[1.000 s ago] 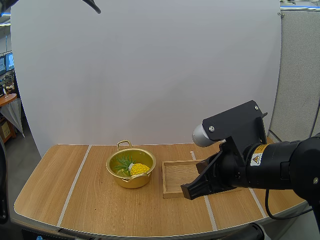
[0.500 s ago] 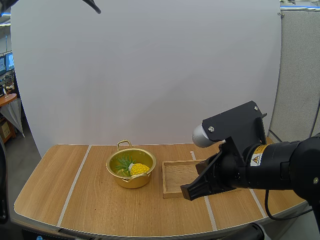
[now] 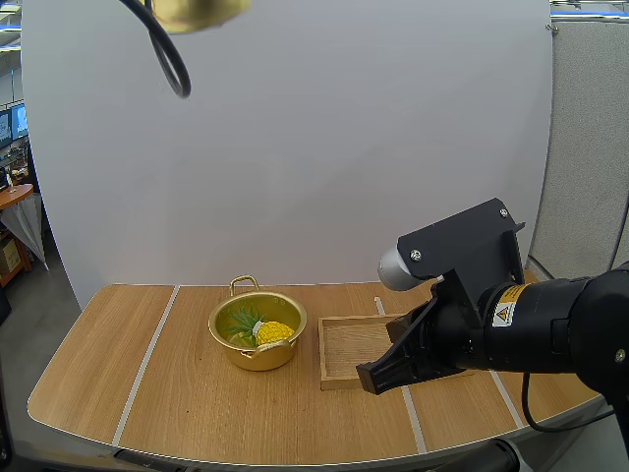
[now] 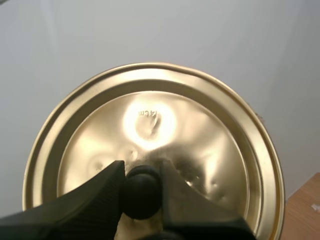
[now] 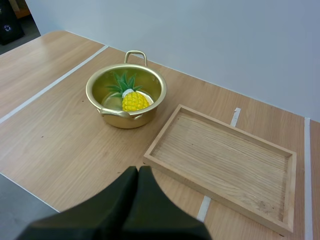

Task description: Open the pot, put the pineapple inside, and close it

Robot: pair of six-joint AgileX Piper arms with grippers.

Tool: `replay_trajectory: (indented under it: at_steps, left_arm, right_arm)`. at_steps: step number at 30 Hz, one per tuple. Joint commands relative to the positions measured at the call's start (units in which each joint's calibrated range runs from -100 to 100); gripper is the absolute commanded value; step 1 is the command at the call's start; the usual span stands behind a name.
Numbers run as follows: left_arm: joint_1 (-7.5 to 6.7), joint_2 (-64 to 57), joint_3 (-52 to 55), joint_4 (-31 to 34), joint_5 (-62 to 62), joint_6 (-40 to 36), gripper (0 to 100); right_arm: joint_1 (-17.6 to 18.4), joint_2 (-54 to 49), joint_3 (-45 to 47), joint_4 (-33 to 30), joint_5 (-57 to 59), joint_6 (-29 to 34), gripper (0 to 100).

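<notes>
Pot (image 3: 257, 356): gold, uncovered, upright on bench (image 3: 187, 403), nearer back edge than front, about midway between side edges.
Pineapple (image 3: 273, 332): inside pot, leaves toward left edge.
Lid (image 4: 200, 150): gold, held high above bench, black knob (image 4: 141, 195) pinched by left tool (image 4: 141, 168).
Wooden tray (image 3: 354, 344): just beside pot, on right-edge side, not touching.
Right tool (image 5: 138, 172): fingers pressed together, gripping nothing, above front edge near tray.

Pineapple (image 3: 272, 332) in the pot (image 3: 261, 357) on the table (image 3: 187, 408), wooden tray (image 3: 356, 342) just right of it, lid (image 3: 197, 12) high overhead
</notes>
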Motion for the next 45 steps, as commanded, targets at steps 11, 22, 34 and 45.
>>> replay_trajectory:
  at_steps: [11,22,34,45]
  left_arm:
    - [-0.22,1.51,18.75,1.52,0.56,2.28,0]
    - [-0.22,1.51,42.43,-0.4,0.56,6.43,0]
    - [-0.22,1.65,64.05,-1.48,-23.18,12.61,0]
    - [-0.22,10.91,68.87,-6.78,-32.81,17.43,0]
  right_arm:
    - [-0.19,-0.47,0.09,-0.52,0.4,-1.73,0]
    - [-0.19,-0.47,0.09,-0.52,0.82,-1.72,0]
    - [-0.19,-0.47,0.09,-0.52,1.12,-1.72,0]
    - [-0.19,-0.47,0.09,-0.52,1.12,-1.72,0]
